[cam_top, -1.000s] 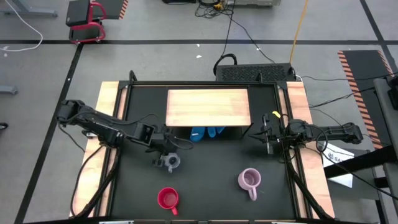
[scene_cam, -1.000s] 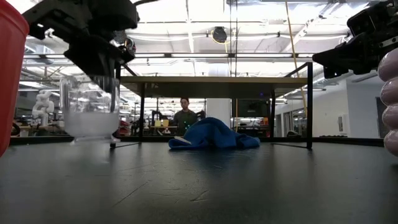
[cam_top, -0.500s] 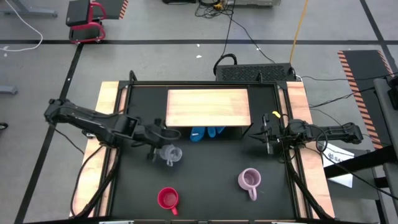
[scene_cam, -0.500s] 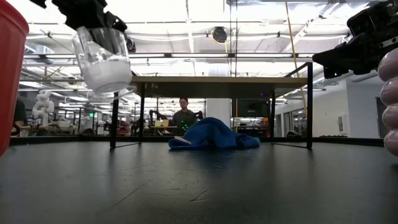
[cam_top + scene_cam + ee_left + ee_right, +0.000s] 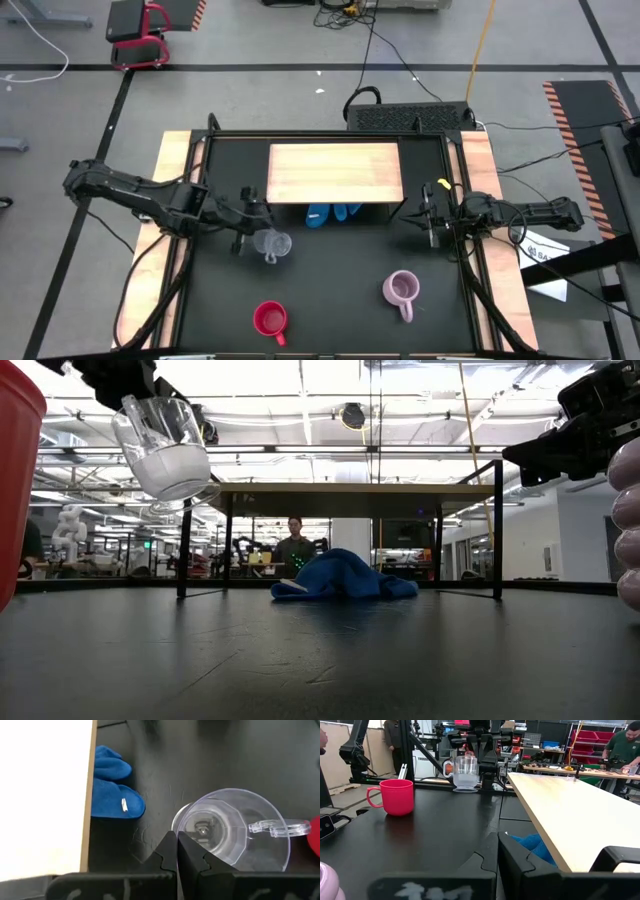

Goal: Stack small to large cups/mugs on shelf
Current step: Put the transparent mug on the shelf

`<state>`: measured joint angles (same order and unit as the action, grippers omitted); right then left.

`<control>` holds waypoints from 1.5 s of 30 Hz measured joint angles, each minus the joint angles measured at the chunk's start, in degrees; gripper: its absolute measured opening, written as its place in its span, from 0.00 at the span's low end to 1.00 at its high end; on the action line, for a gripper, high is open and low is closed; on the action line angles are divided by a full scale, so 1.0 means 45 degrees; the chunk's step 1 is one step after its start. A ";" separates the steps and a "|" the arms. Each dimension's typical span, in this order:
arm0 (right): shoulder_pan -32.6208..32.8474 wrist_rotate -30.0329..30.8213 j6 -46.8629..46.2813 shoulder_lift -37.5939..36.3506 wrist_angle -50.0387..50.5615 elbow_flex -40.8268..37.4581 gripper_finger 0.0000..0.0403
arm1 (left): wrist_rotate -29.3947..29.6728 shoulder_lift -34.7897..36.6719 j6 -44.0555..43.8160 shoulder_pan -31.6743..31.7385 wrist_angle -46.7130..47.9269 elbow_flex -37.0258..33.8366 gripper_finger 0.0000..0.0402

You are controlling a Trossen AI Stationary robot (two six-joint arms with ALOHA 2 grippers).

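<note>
The red mug point(image 5: 270, 319) stood nearest the front edge of the black worktop point(image 5: 330, 300) at about 7 o'clock, and the lilac-purple mug with a handle point(image 5: 402, 289) stood at 5 o'clock, well apart from it with bare black surface between them. Farther in, at about 9 o'clock, the left pincer point(image 5: 252, 232) gripped the small clear glass cup point(image 5: 270, 244) by its rim, holding it tilted and clear of the worktop. At 3 o'clock the right pincer point(image 5: 428, 222) waited by the side edge, fingers closed on nothing. At 12 o'clock stood the low shelf with a light wooden top point(image 5: 335, 172), its board bare, a blue cloth point(image 5: 332, 213) under its front edge.
</note>
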<state>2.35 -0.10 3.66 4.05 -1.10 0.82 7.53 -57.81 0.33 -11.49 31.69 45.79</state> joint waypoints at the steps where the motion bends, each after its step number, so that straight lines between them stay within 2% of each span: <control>1: 0.0000 0.0000 0.0000 0.0000 0.0000 0.0000 0.00 | 0.0001 0.0245 -0.0085 0.0000 -0.0275 -0.0309 0.00; 11: 0.0000 0.0000 0.0000 -0.0003 -0.0044 0.0000 0.00 | 0.0374 0.2819 -0.0429 -0.0010 -0.2831 -0.2858 0.00; 20: 0.0002 0.0005 0.0000 -0.0005 -0.0091 0.0000 0.00 | 0.0540 0.3972 -0.1277 -0.0010 -0.4092 -0.4746 0.00; 41: 0.0005 0.0005 -0.0298 -0.0005 -0.0099 0.0000 0.00 | 0.0395 0.4140 -0.1348 -0.0045 -0.4435 -0.5072 0.00; 45: 0.0003 0.0005 -0.0283 -0.0005 -0.0092 0.0000 0.00 | 0.0435 0.4412 -0.1001 -0.0044 -0.5621 -0.5824 0.00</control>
<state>2.37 -0.08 2.39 4.03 -1.52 0.82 9.49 -37.96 -4.18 -11.69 6.39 19.58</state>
